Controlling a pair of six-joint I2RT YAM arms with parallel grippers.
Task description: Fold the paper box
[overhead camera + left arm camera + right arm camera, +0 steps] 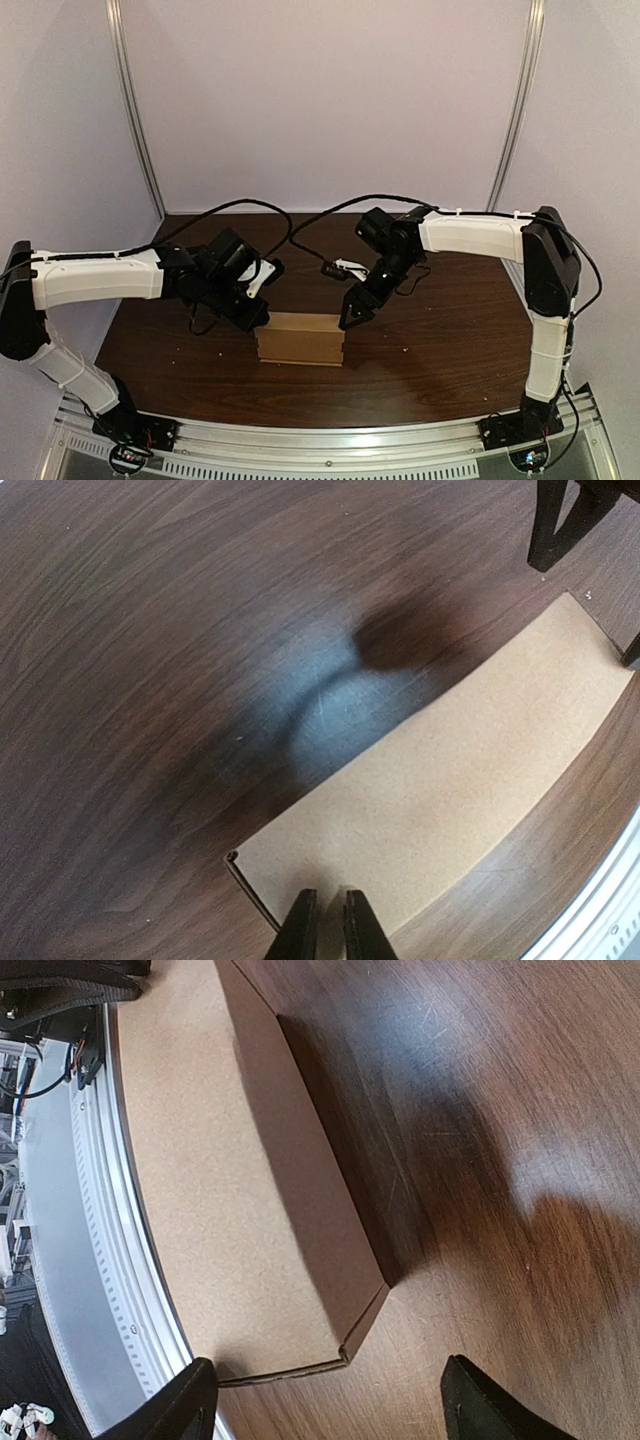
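Observation:
The brown paper box [300, 338] lies closed and flat on the dark wooden table [430, 350], in the middle near the front. My left gripper [257, 316] is over the box's left end with its jaws shut and nothing held. In the left wrist view its fingertips [302, 920] hover above the box lid [450, 780] near a corner. Open at the box's right end is my right gripper [352, 312]. Seen from the right wrist, that gripper [327, 1372] straddles the near corner of the box [200, 1190] without touching it.
A ribbed aluminium rail [330, 440] runs along the table's near edge, just in front of the box. Black cables [330, 262] loop over the table behind the grippers. Two metal posts [135, 110] stand against the back wall.

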